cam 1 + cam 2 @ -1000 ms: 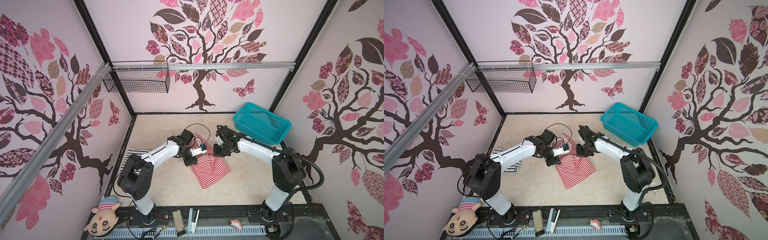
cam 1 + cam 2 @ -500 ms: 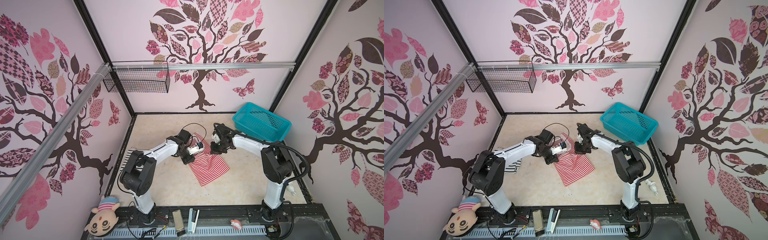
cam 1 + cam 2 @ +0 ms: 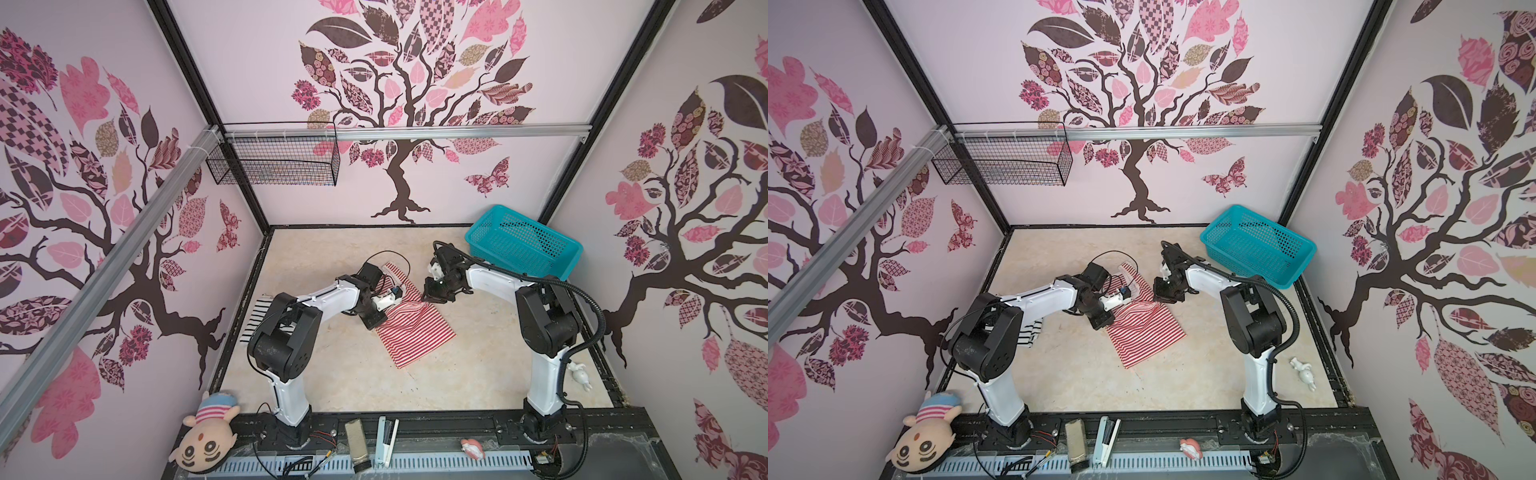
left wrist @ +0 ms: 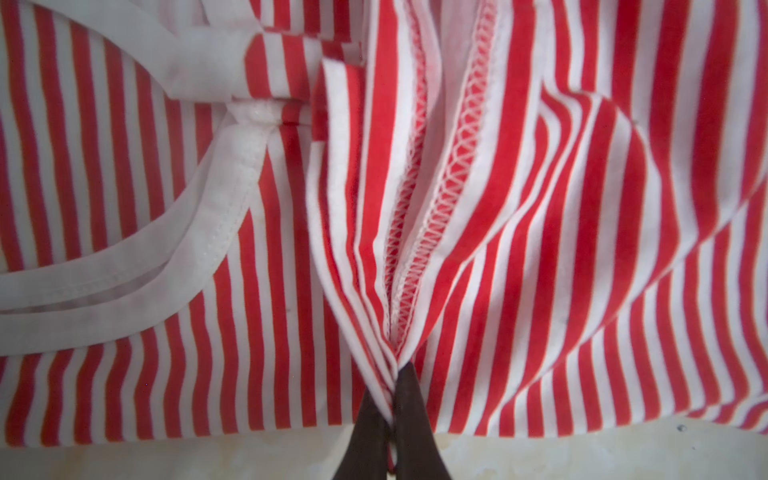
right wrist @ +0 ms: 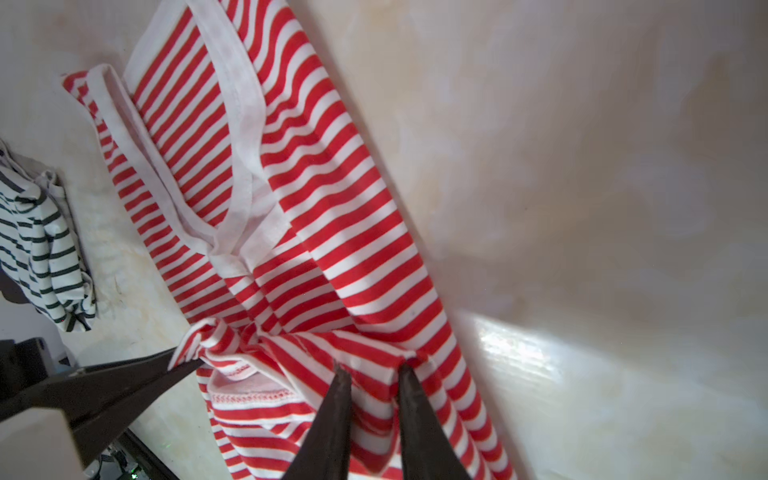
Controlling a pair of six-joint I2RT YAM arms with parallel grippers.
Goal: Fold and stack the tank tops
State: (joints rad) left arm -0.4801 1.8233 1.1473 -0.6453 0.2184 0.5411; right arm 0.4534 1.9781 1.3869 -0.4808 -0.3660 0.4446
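The red-and-white tank top (image 3: 415,336) lies mid-table between the two arms. Its lower half is flat with straight edges and one corner points toward the arms' bases, while its upper part is bunched where the grippers meet it. The left gripper (image 4: 392,372) is clamped tight on a gathered pleat right at the cloth's edge. A stitched seam runs into its tips, and bare table (image 4: 166,461) starts just beyond. The right gripper (image 5: 372,369) has its jaws a narrow gap apart, tips at a raised ridge of the same top, with striped cloth showing unpressed in the gap. The black-and-white tank top (image 3: 258,318) sits folded near the table's left border, partly hidden behind the left arm and well apart from the red one. A teal basket (image 3: 532,245) fills the back right corner, just behind the right arm's wrist. A small white figurine (image 3: 579,374) lies by the right border. Bare surface is widest across the front, with a narrower strip along the back wall.
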